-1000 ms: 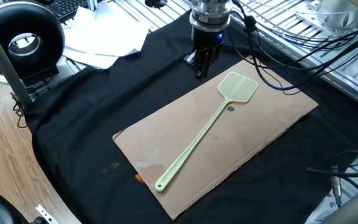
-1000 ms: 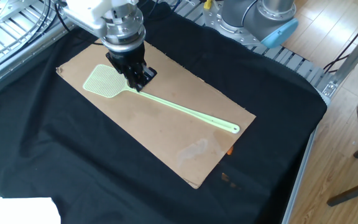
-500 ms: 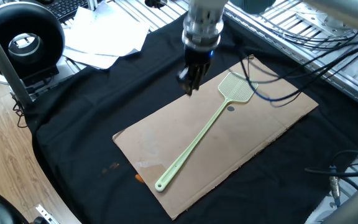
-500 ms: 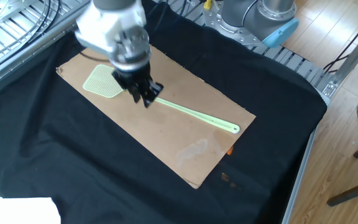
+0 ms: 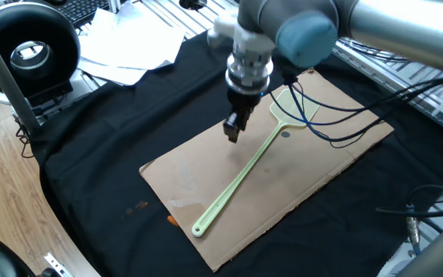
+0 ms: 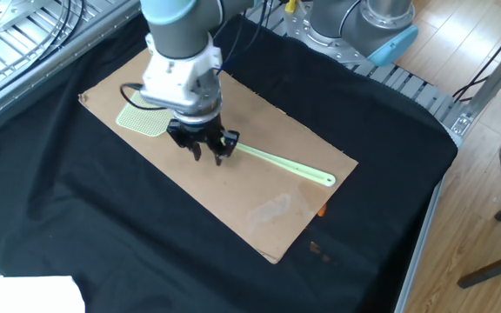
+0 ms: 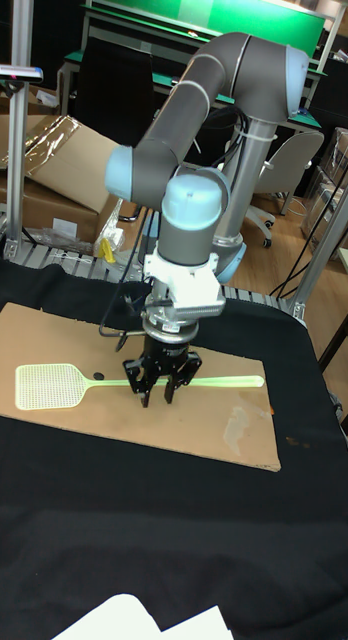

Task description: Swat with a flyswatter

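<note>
The pale green flyswatter (image 5: 246,171) lies flat on a brown cardboard sheet (image 5: 329,158), mesh head at the far end and loop at the near end. In the other fixed view its head (image 6: 142,120) is left of the arm and its handle (image 6: 281,162) runs right. My gripper (image 6: 205,156) points straight down over the cardboard beside the handle, fingers spread, holding nothing. In the tall view the gripper (image 7: 158,391) stands open in front of the handle (image 7: 226,381). Whether the fingertips touch the cardboard I cannot tell.
Black cloth (image 5: 106,131) covers the table under the cardboard. White papers (image 5: 129,50) and a round black device (image 5: 28,46) sit at the far left. Cables (image 5: 344,115) trail from the arm over the cardboard's far end. Metal racks (image 6: 16,35) flank the table.
The gripper has moved from beside the flyswatter's head along the handle toward the middle of the cardboard and come lower. The flyswatter has not moved.
</note>
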